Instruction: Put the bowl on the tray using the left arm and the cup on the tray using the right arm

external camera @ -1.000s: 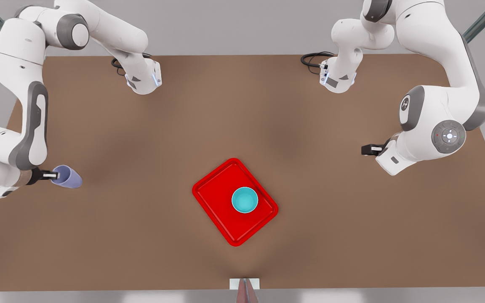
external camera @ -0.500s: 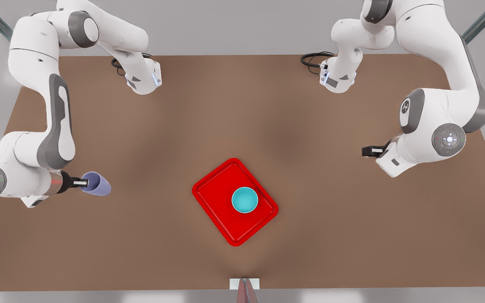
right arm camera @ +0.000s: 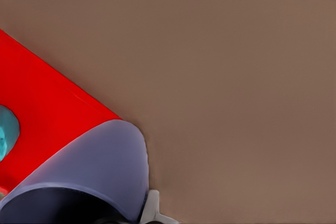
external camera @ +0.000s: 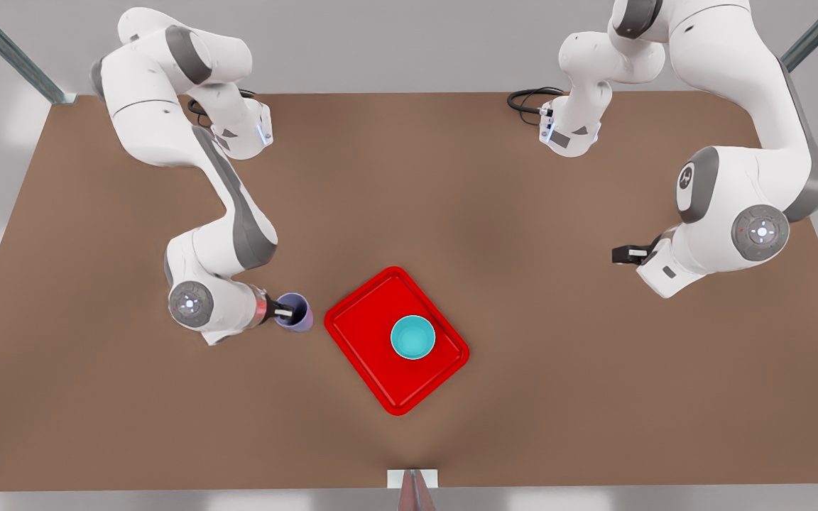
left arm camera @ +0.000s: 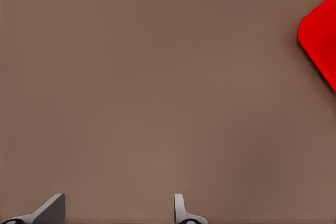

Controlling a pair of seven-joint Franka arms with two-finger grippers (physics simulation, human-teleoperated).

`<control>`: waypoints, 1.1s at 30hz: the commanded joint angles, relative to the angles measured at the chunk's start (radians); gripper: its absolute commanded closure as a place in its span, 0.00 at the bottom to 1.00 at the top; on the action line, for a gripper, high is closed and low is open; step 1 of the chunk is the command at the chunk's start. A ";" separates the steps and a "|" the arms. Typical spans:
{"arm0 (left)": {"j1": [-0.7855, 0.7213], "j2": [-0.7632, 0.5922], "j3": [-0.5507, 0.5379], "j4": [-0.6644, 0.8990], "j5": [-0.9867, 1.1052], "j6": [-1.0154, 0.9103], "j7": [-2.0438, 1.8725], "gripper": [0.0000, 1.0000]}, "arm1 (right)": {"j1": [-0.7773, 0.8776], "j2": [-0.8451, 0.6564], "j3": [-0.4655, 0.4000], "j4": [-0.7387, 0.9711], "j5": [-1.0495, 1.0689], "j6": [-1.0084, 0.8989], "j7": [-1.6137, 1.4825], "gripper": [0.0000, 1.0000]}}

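The red tray point(external camera: 363, 330) lies near the table's middle front, and the teal bowl point(external camera: 412, 337) stands upright on it. My right gripper point(external camera: 287, 311) is on the front view's left, shut on the lavender cup point(external camera: 298, 314), which it holds just beside the tray's left edge. The right wrist view has the cup point(right arm camera: 100, 166) close up, with the tray point(right arm camera: 47, 108) and a sliver of the bowl point(right arm camera: 5, 129) beyond. My left gripper point(external camera: 618, 253) hangs open over bare table at the front view's right. In its wrist view the fingers point(left arm camera: 52, 208) stand apart, a tray point(left arm camera: 320, 40) corner farther off.
Both arm bases, each with a black cable point(external camera: 530, 99), stand along the back edge of the brown table point(external camera: 409, 184). A small white marker point(external camera: 412, 479) sits at the front edge. Open tabletop surrounds the tray.
My right arm has swung the cup a long way across the table from the front view's left edge up to the tray's side. The left arm has barely shifted.
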 commanded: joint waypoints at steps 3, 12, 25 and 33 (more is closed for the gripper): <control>0.000 0.001 0.000 0.000 0.000 0.002 0.001 0.00 | 0.070 0.092 0.011 0.134 -0.005 -0.003 0.095 0.79; 0.000 0.006 0.002 -0.002 -0.001 0.003 0.007 0.00 | 0.179 0.177 0.006 0.177 0.053 0.014 0.106 0.79; 0.002 0.011 0.002 -0.002 -0.007 0.000 -0.001 0.00 | 0.215 0.247 -0.001 0.159 -0.035 0.120 0.107 0.79; 0.003 0.024 0.002 -0.003 -0.007 0.002 0.003 0.00 | 0.222 0.253 -0.001 0.128 -0.064 0.123 0.103 0.79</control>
